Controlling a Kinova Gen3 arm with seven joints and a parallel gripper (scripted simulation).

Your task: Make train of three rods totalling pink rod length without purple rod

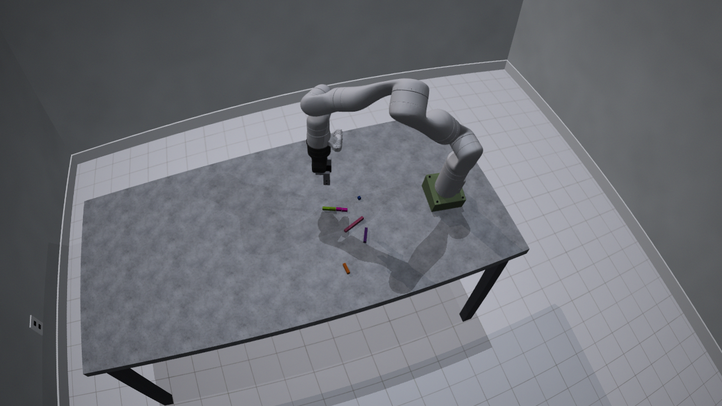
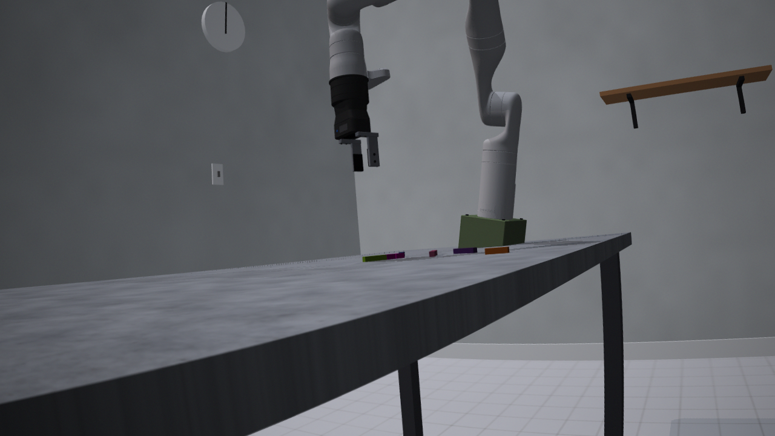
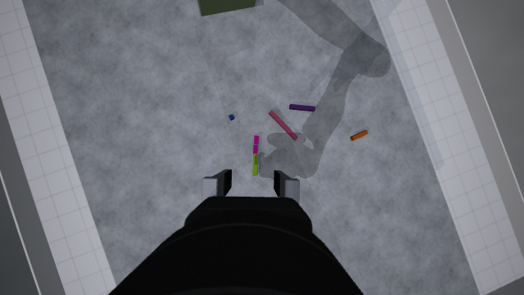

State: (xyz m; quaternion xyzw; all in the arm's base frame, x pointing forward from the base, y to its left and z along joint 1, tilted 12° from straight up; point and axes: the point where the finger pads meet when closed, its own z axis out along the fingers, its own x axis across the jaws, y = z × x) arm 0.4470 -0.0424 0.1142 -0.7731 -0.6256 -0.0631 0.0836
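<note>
A lime rod (image 1: 328,208) (image 2: 373,258) (image 3: 255,165) and two magenta rods (image 1: 341,209) (image 2: 396,255) (image 3: 255,144) lie end to end in one straight line on the table (image 1: 202,262). The pink rod (image 1: 353,224) (image 2: 433,253) (image 3: 282,124) lies slanted just beside that line. A purple rod (image 1: 365,234) (image 2: 465,250) (image 3: 302,107), an orange rod (image 1: 346,268) (image 2: 496,250) (image 3: 359,135) and a small blue rod (image 1: 359,198) (image 3: 232,117) lie apart. My gripper (image 1: 326,179) (image 2: 366,160) (image 3: 252,179) is open and empty, high above the lime end of the line.
The arm's green base (image 1: 443,197) (image 2: 491,231) (image 3: 226,6) stands on the table's right part. The table's front edge (image 1: 303,328) runs below the orange rod. A wooden shelf (image 2: 685,83) hangs on the far wall.
</note>
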